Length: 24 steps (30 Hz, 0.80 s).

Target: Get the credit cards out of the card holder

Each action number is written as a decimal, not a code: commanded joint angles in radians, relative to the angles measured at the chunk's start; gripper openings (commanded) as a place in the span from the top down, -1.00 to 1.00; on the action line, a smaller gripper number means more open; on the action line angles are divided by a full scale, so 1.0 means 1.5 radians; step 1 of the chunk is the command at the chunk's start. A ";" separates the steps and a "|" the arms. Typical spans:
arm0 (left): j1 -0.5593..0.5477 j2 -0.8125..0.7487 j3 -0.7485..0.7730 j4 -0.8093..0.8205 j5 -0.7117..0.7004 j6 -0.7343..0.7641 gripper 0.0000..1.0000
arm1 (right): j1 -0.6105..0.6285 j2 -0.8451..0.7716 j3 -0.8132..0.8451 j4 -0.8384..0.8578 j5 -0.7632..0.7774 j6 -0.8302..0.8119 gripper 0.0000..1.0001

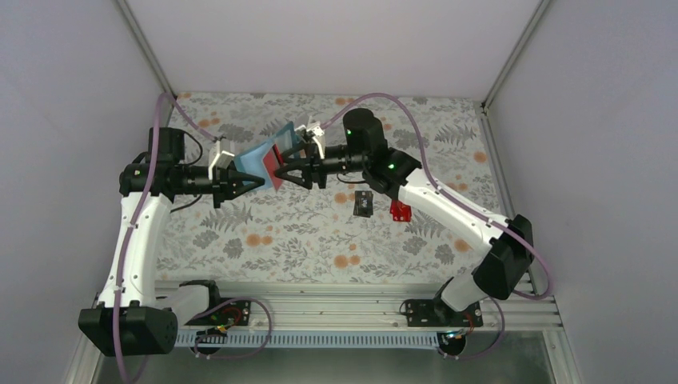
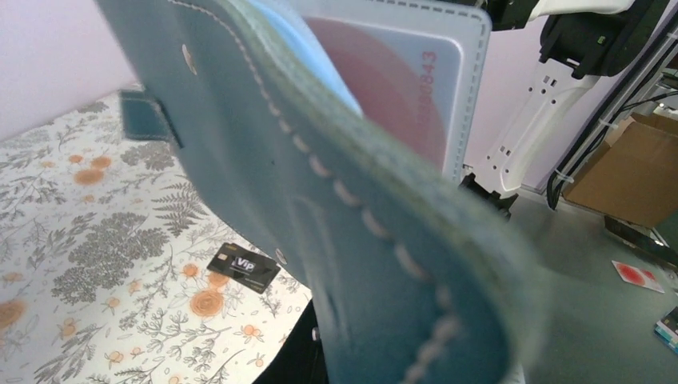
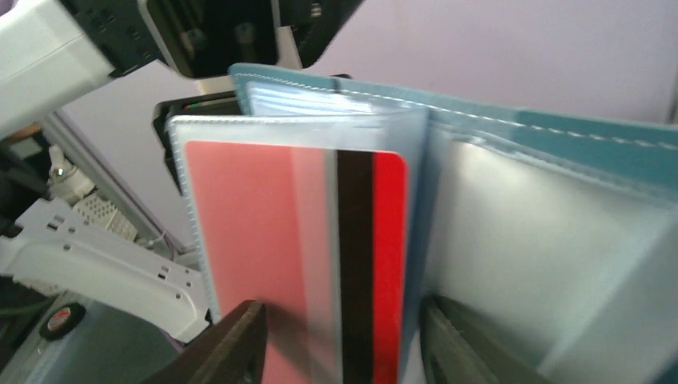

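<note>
The teal card holder (image 1: 260, 158) hangs open above the cloth, and my left gripper (image 1: 242, 179) is shut on its lower left edge. It fills the left wrist view as a stitched teal flap (image 2: 320, 200), hiding my fingers. A clear pocket keeps one credit card, showing a pale face with a red disc (image 2: 392, 88) and a red back with a dark stripe (image 3: 320, 240). My right gripper (image 3: 344, 348) is open, its fingers either side of that pocket's lower edge. A black card (image 1: 364, 202) and a red card (image 1: 400, 211) lie on the cloth.
The floral cloth (image 1: 320, 240) covers the table between grey walls. A metal rail (image 1: 336, 308) runs along the near edge by the arm bases. A cardboard box (image 2: 632, 176) stands off the table in the left wrist view.
</note>
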 commanded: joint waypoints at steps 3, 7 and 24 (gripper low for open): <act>0.000 -0.007 0.016 0.006 0.046 0.029 0.95 | 0.015 0.010 0.022 0.034 -0.077 0.003 0.25; 0.000 -0.006 0.009 0.033 0.030 -0.003 0.95 | 0.016 0.006 0.016 0.037 -0.104 -0.004 0.52; 0.000 -0.008 0.014 -0.063 0.082 0.126 0.31 | -0.001 -0.023 0.004 0.033 -0.065 0.011 0.92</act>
